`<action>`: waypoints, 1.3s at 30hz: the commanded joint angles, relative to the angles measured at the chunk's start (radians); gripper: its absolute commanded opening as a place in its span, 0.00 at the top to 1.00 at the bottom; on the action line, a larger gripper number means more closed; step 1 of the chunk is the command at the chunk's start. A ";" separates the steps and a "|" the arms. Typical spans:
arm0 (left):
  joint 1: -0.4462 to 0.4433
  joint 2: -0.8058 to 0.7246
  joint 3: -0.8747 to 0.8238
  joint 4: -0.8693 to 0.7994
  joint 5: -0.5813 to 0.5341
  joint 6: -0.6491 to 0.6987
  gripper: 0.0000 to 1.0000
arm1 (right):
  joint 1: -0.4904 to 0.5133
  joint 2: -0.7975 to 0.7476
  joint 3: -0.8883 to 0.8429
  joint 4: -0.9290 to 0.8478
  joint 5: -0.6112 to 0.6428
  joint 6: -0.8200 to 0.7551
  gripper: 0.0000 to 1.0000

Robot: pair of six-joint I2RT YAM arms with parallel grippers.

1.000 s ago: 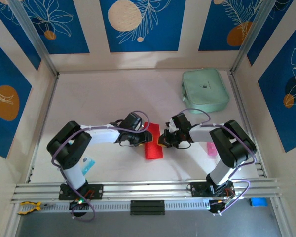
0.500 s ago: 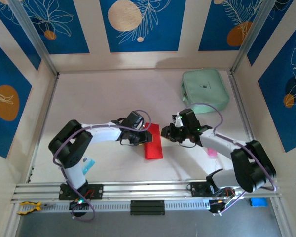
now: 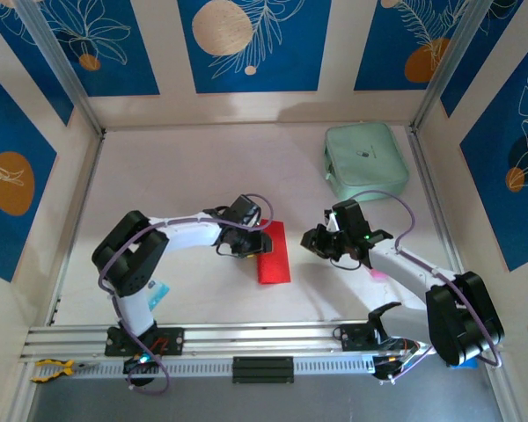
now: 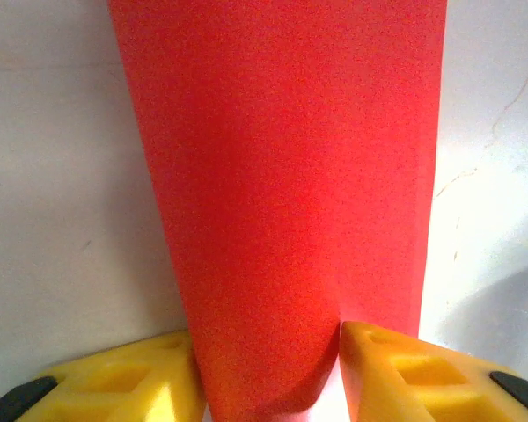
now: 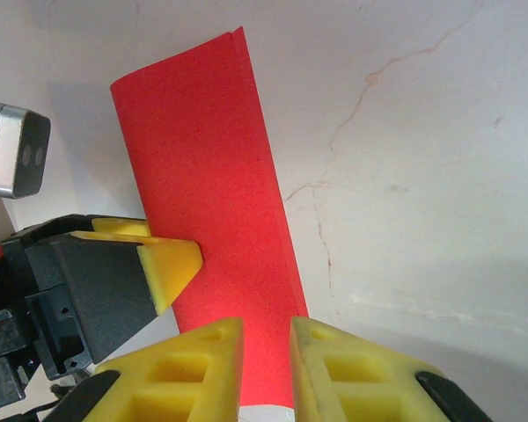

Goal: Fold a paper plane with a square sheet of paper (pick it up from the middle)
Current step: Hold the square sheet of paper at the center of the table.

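Plainly the left gripper point(image 4: 266, 353) is the one on the work. Its yellow fingers point(image 4: 403, 376) stand partly apart, with the square sheet of paper point(image 4: 282, 176) filling the gap and touching both. I read that as a press on the sheet, though I cannot tell how firm it is. From there the sheet, folded to a narrow red strip, runs straight away from the wrist, flat on the white table point(image 3: 176, 176). Seen from above, its long axis lies near-to-far, tilted a little, between the two arms. The left gripper meets it at the left long edge, slightly beyond the middle. The right gripper point(image 5: 266, 341) has only a narrow slit between its jaws and holds nothing. It hangs off the strip's right side, near but apart. So the next fold likely turns on the right arm reaching leftward across that long axis while the left arm, already the nearer, pins the sheet.
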 commanded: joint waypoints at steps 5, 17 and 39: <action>-0.012 0.076 0.031 -0.116 -0.095 0.026 0.53 | 0.002 -0.018 -0.009 -0.041 -0.001 -0.009 0.77; -0.033 0.136 0.086 -0.182 -0.121 0.007 0.48 | 0.008 -0.003 -0.007 -0.039 -0.005 -0.012 0.76; -0.039 0.173 0.126 -0.222 -0.129 0.027 0.51 | 0.031 0.057 0.021 -0.031 -0.009 -0.019 0.76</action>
